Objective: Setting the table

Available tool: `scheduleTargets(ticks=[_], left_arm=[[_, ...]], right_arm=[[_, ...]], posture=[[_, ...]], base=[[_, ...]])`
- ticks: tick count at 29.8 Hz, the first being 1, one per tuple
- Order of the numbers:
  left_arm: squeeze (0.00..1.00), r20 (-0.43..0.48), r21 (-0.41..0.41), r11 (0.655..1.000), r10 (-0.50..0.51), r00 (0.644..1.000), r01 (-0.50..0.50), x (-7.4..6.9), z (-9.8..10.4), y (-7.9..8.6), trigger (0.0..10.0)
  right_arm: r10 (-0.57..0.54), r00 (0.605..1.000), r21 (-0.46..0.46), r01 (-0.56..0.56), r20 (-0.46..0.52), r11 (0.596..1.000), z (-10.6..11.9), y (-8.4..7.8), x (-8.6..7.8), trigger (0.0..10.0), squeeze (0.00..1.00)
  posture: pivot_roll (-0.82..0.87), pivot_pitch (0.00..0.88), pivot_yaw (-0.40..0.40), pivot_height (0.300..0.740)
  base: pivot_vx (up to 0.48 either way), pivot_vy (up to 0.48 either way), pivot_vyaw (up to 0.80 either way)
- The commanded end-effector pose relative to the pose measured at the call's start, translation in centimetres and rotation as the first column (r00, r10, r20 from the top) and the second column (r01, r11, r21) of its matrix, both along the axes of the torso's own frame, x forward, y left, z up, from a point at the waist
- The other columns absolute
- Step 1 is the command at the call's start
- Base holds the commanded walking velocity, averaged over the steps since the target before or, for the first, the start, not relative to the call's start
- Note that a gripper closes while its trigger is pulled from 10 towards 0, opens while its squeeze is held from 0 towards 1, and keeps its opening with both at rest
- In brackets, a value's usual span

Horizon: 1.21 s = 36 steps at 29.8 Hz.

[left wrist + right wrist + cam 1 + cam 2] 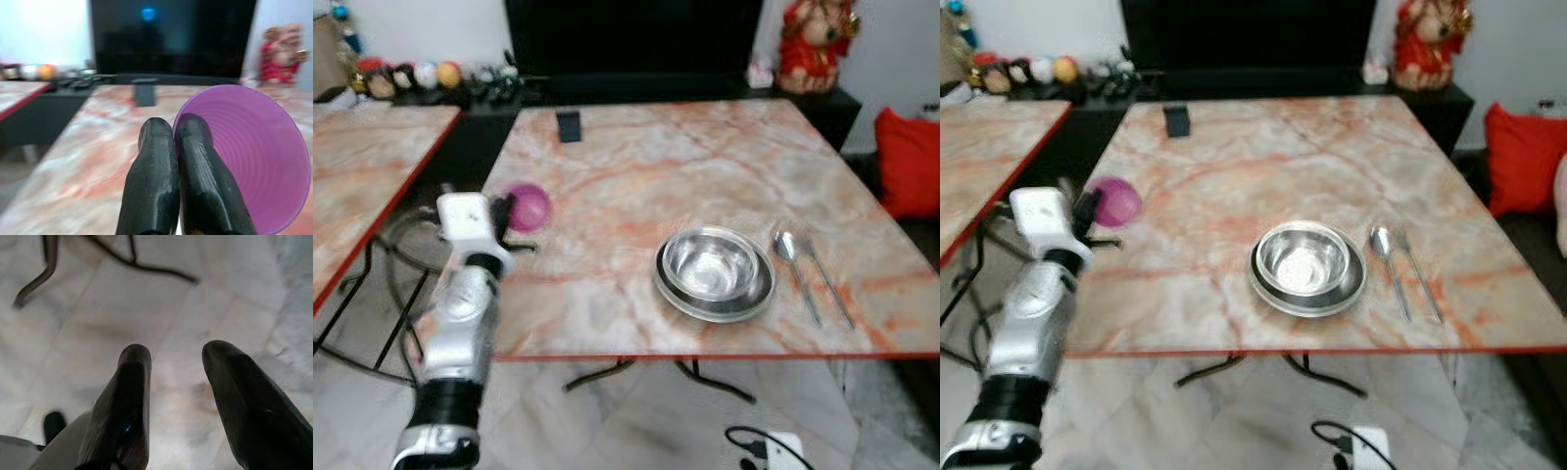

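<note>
- Left eye view: the marble table [705, 176] takes up the middle of the frame, red edge running along the bottom. The left arm rises from the lower left, and the left gripper [505, 210] sits at the table's left edge, clamped on the rim of a purple cup [529, 208] left of centre.
- Lower middle: a steel bowl [715, 266] sits inside a steel plate [677, 292] near the front edge. Just to their right lie a spoon [793, 266] and a second slim utensil [828, 279], side by side and apart from the plate.
- Top of the frame: a small dark object [569, 125] lies at the table's far edge, a red figurine [815, 44] stands upper right, and a second table [362, 166] shows at the far left.
- Right eye view: same layout, shifted a little left. The cup shows over the table's left edge, upper left of centre, tipped on its side; a red cushion [1526, 157] sits at the right edge.
- Left wrist view: the two black fingers [195, 176] are pressed together at bottom centre, pinching the cup's rim, its open mouth filling the lower right.
- Right wrist view: the right gripper [173, 352] hangs over pale floor [161, 298], fingers spread wide and holding nothing; table legs [73, 259] cross the top.
</note>
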<state>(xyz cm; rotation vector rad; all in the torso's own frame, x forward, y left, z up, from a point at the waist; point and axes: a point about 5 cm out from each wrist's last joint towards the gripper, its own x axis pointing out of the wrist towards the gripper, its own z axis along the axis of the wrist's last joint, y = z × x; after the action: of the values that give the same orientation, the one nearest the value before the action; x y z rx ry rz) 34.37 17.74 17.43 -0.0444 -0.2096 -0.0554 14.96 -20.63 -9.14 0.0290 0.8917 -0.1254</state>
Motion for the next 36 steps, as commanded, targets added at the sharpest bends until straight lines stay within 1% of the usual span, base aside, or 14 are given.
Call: scheduleTargets(ticks=[1, 7, 9, 15, 24, 29, 32, 36], left_arm=[[0.0, 0.002, -0.005, 1.0, 0.027, 1.0, -0.027, 0.0, 0.4, 1.2, 10.0], [0.0, -0.007, 0.011, 0.999, 0.031, 1.0, -0.031, 0.1, 0.4, 1.3, 10.0], [0.0, 0.0, 0.012, 0.999, 0.038, 0.999, -0.038, 0.1, 0.5, 1.3, 10.0], [0.0, -0.006, 0.011, 0.999, 0.037, 0.999, -0.037, 0.1, 0.5, 1.3, 10.0], [0.0, -0.01, 0.02, 0.999, 0.039, 0.999, -0.039, 0.1, 0.5, 1.5, 10.0], [0.0, -0.02, 0.036, 0.998, 0.049, 0.999, -0.049, 0.1, 0.4, 2.0, 10.0], [0.0, -0.027, 0.063, 0.996, 0.07, 0.997, -0.068, 0.1, 0.4, 2.3, 10.0], [0.0, -0.04, 0.072, 0.994, 0.09, 0.995, -0.086, 0.2, 0.3, 2.9, 10.0]], right_arm=[[0.001, 1.0, 0.019, -0.001, 0.011, 1.0, 0.0, 0.8, 0.4, 10.0, 0.0], [0.006, 1.0, 0.025, -0.007, 0.011, 1.0, 0.0, 1.3, 0.4, 10.0, 0.0], [0.009, 1.0, 0.026, -0.009, 0.012, 1.0, 0.0, 1.5, 0.5, 10.0, 0.0], [0.012, 1.0, 0.029, -0.012, 0.014, 1.0, 0.0, 1.7, 0.5, 10.0, 0.0], [0.014, 1.0, 0.025, -0.014, 0.012, 1.0, 0.0, 1.4, 0.4, 10.0, 0.0], [0.017, 1.0, 0.023, -0.018, 0.009, 1.0, 0.0, 1.3, 0.4, 10.0, 0.0], [0.019, 1.0, 0.024, -0.019, 0.009, 1.0, 0.0, 1.3, 0.4, 10.0, 0.0], [0.021, 1.0, 0.026, -0.021, 0.008, 0.999, -0.1, 1.3, 0.4, 10.0, 0.0]], posture=[[-0.06, 0.0, -0.009, 0.74], [-0.05, 0.0, -0.006, 0.74], [-0.05, 0.0, -0.006, 0.74], [-0.05, 0.0, -0.007, 0.74], [-0.05, 0.0, -0.009, 0.74], [-0.05, 0.0, -0.012, 0.74], [-0.05, 0.0, -0.013, 0.74], [-0.05, 0.0, -0.015, 0.74]], base=[[0.0, 0.0, 0.0], [0.0, 0.0, 0.0], [0.0, -0.285, 0.0], [0.0, -0.464, 0.0], [0.0, -0.463, 0.0], [0.0, -0.314, 0.0], [0.0, -0.287, 0.0], [0.0, 0.0, 0.0]])
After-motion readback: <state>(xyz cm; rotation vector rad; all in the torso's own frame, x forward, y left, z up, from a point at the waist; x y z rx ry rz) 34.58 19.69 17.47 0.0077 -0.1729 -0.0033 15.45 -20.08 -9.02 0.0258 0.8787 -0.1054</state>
